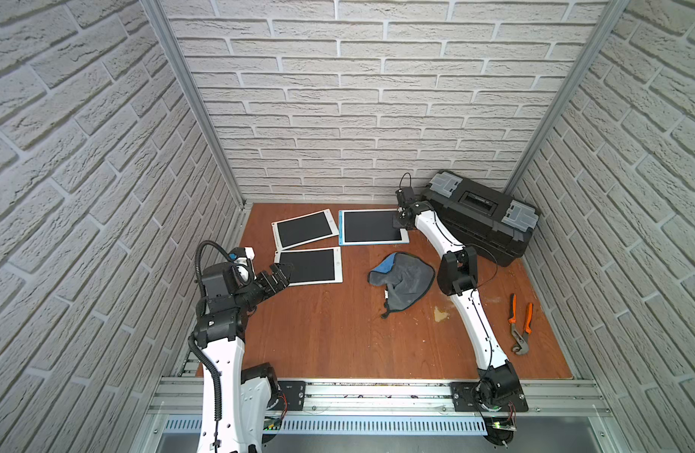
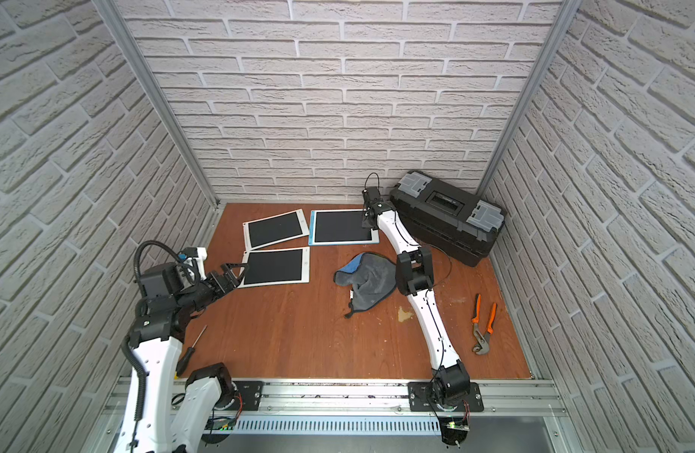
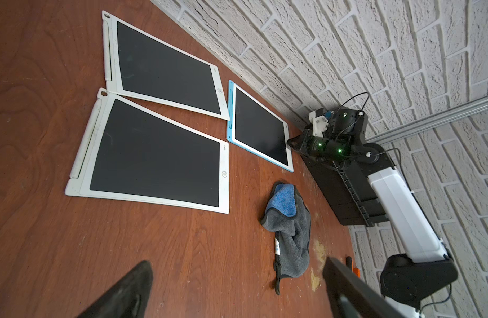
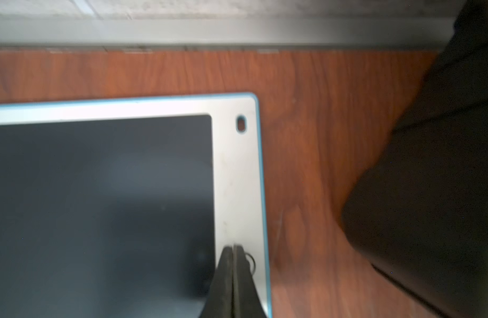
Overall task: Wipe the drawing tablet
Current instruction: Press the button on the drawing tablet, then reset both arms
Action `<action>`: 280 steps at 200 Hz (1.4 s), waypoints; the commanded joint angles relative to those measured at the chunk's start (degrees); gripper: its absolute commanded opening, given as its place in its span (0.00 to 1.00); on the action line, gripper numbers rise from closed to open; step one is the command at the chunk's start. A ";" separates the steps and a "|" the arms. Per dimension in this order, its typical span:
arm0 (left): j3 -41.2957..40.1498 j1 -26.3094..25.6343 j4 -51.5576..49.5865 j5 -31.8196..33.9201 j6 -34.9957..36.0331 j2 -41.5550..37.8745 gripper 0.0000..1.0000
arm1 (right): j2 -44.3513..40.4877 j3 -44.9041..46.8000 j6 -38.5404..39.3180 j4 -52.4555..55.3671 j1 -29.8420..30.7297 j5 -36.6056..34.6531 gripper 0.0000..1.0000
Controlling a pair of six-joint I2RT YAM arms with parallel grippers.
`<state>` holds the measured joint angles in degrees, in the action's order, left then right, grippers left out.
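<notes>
While the right fingers (image 4: 225,278) sit clenched on the border of the blue-edged tablet (image 4: 99,206), the left fingers (image 3: 127,291) hang released well apart from it, the cloth (image 1: 406,280) near it.

White links (image 1: 472,315), black joints (image 1: 457,274), black left gripper (image 1: 286,275).

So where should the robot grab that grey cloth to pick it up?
Pinch the bunched-up ridge in the middle of the grey cloth, coming straight down from above. It lies slumped on the table, so no edge is lifted, but its wrinkles stand up enough to pinch. The left tool is open and empty.
</notes>
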<state>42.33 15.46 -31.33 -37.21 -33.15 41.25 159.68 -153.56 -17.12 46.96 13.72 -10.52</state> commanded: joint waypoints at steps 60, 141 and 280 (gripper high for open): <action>-0.70 0.44 2.42 -0.14 0.52 -0.98 0.98 | -11.86 2.17 0.88 4.23 0.89 3.90 0.02; -1.31 0.43 2.79 2.11 -0.37 -2.37 0.98 | -62.33 50.70 1.48 -5.26 3.97 -0.72 0.08; -11.44 -14.92 19.79 31.28 -4.79 -10.59 0.98 | -105.72 114.62 14.81 -35.48 2.93 -20.89 1.00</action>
<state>37.28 5.45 -23.73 -16.27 -38.22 27.20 50.46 -42.41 -5.30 24.32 17.15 -24.10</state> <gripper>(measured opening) 0.980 0.999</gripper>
